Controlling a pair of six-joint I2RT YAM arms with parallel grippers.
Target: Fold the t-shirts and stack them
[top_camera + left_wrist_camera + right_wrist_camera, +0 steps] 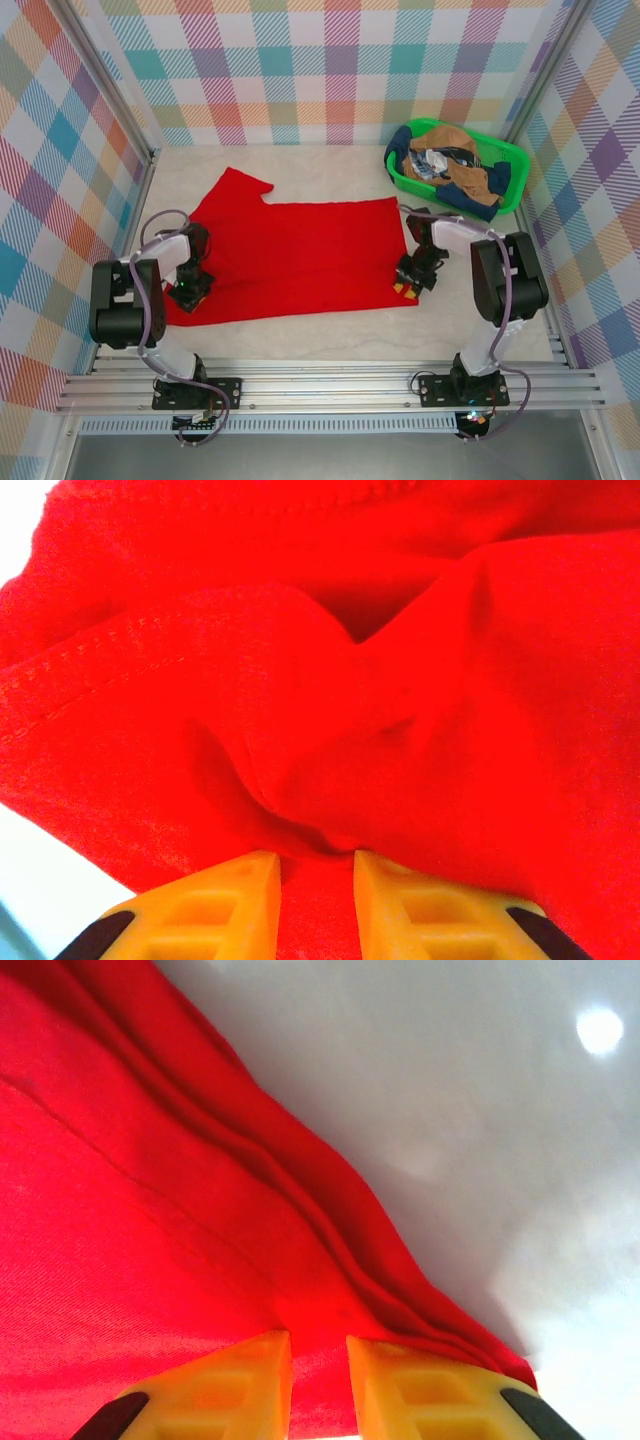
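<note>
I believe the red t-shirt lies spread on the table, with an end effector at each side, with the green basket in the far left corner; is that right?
Not quite: the top external view shows the green basket in the far right corner. The rest holds: the red t-shirt lies spread, with the left end effector and right end effector part open at its sides.

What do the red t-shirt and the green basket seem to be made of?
The red t-shirt looks like soft matte knit cloth, perhaps cotton: it wrinkles and has stitched hems. The green basket is probably rigid plastic: uniform bright colour, moulded rim.
</note>
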